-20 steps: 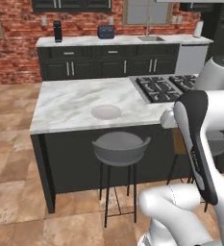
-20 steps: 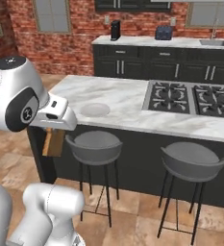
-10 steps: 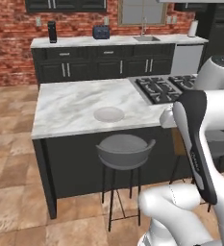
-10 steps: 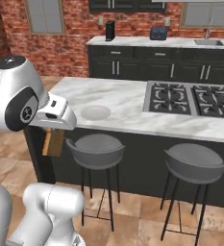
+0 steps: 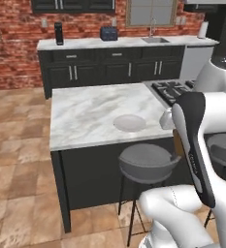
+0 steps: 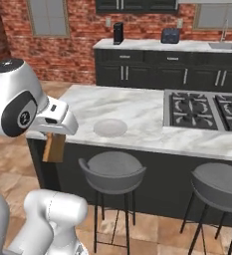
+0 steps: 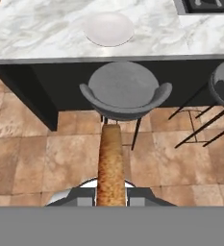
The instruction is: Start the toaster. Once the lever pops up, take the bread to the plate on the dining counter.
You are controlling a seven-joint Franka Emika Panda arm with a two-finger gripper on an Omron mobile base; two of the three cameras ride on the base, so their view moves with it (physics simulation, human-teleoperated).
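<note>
I have the tool (image 7: 111, 194) clamped narrow on the bread (image 7: 110, 163), which I see edge-on in the hand view as a golden-brown slab running up from between the fingertips toward 12 o'clock. In the right base view the same slice (image 6: 53, 147) hangs below the hand at the near left corner of the dining counter (image 6: 137, 107), out over the floor and not over the marble.

The plate (image 5: 129, 123) lies bare on the marble tabletop, close to the near edge. From the hand view the plate (image 7: 108, 28) sits at 12 o'clock from the bread, with a grey stool (image 7: 125, 90) between them, tucked against the island's dark base. A second stool (image 6: 221, 186) stands to the right of the first along the same side. A black cooktop (image 6: 203, 109) is set into the marble at about 3 o'clock from the plate.

The toaster (image 5: 108, 33) sits well apart on the far wall tabletop (image 5: 124, 42) against the brick, with a tall black appliance (image 5: 58, 33) at its 9 o'clock and a sink (image 5: 155, 39) at its 3 o'clock.
</note>
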